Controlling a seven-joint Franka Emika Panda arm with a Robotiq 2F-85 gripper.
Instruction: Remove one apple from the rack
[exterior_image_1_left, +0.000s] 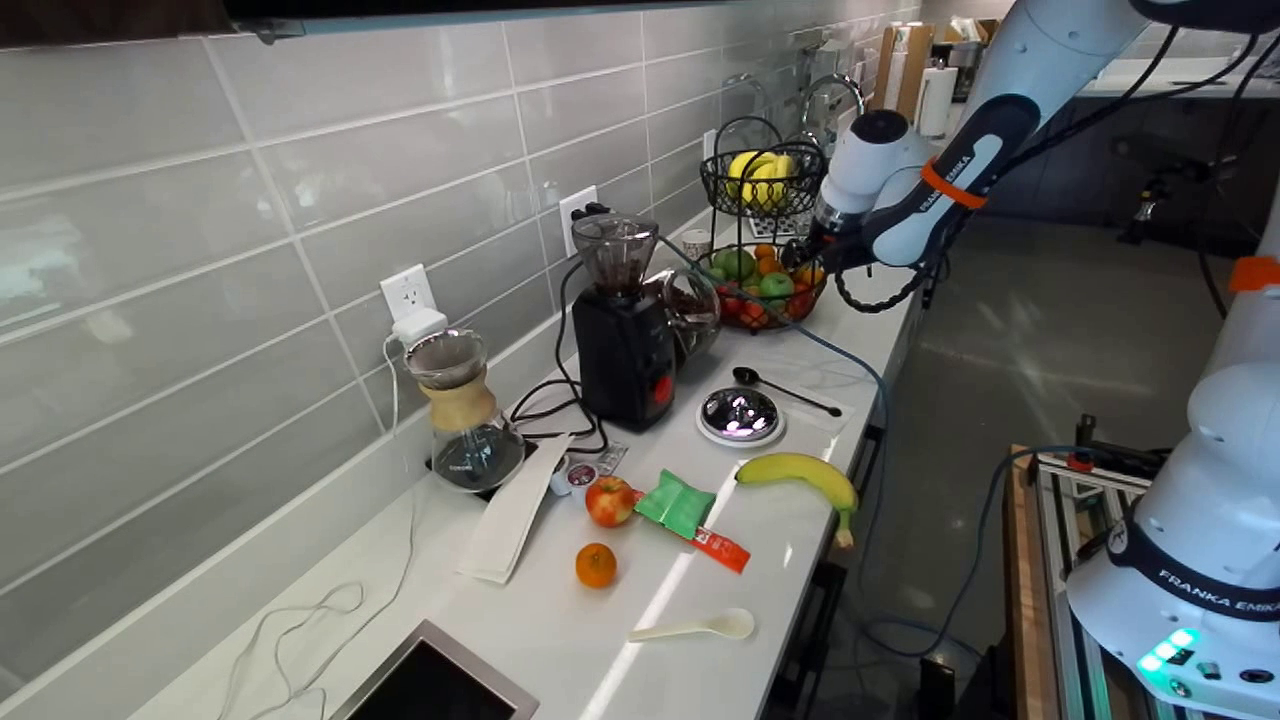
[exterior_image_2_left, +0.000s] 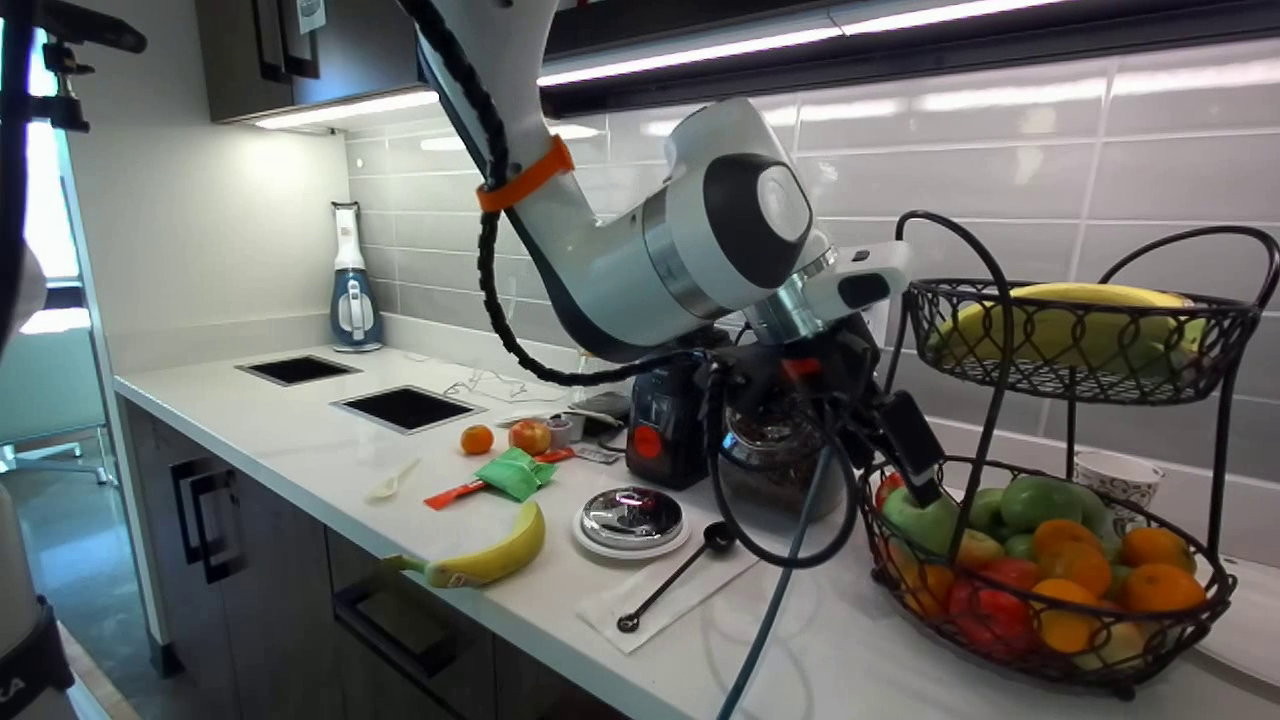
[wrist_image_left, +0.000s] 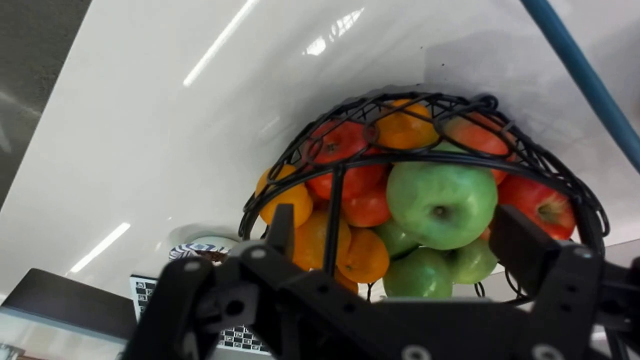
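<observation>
The black wire two-tier rack (exterior_image_1_left: 722, 190) (exterior_image_2_left: 1227, 450) holds bananas in its upper basket and mixed fruit in its lower one. Several green apples lie in the lower basket. The nearest apple (wrist_image_left: 442, 205) sits high by the rim; it shows in both exterior views (exterior_image_1_left: 776, 285) (exterior_image_2_left: 918, 520). My gripper (wrist_image_left: 400, 220) is open and empty, a finger on each side of that apple in the wrist view. A black upright of the rack (wrist_image_left: 332, 220) also shows between the fingers, left of the apple. In an exterior view, the gripper (exterior_image_2_left: 922, 475) is just above the apple; one finger is hidden.
Oranges (wrist_image_left: 364, 255) and red fruit (wrist_image_left: 542, 207) crowd round the apple. The upper basket (exterior_image_2_left: 1080, 375) stands close beside the wrist. A glass jar (exterior_image_2_left: 770, 460), a black grinder (exterior_image_1_left: 625, 350) and a patterned cup (exterior_image_2_left: 1115, 475) are near the rack. A blue cable (wrist_image_left: 585, 80) crosses the counter.
</observation>
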